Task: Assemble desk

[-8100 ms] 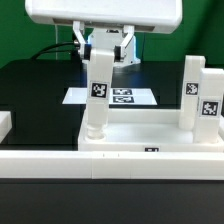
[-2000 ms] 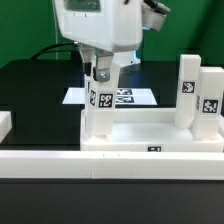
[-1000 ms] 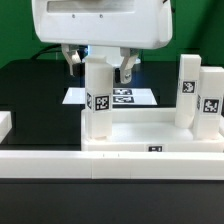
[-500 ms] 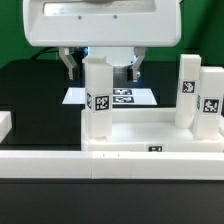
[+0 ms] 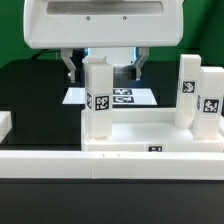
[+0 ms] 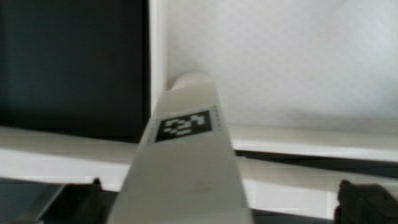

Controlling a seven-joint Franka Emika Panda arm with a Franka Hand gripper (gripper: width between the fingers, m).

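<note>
The desk top (image 5: 150, 133) lies flat behind the long white rail. A white square leg (image 5: 97, 96) with a black-and-white tag stands upright in its corner at the exterior view's left. My gripper (image 5: 103, 76) hangs over that leg, open, with one finger on each side and a gap between each finger and the leg. In the wrist view the same leg (image 6: 178, 160) rises between the dark fingertips (image 6: 80, 200) of my gripper (image 6: 222, 204), with the desk top (image 6: 285, 60) below. Two more legs (image 5: 188, 92) (image 5: 210, 105) stand at the exterior view's right.
The marker board (image 5: 122, 97) lies on the black table behind the desk top. A long white rail (image 5: 110, 165) runs across the front. A small white block (image 5: 5, 122) sits at the exterior view's left edge.
The hand has turned square over the leg, so the fingers now sit level on both sides of it. The jaws opened wider. The leg has gone down into its corner.
</note>
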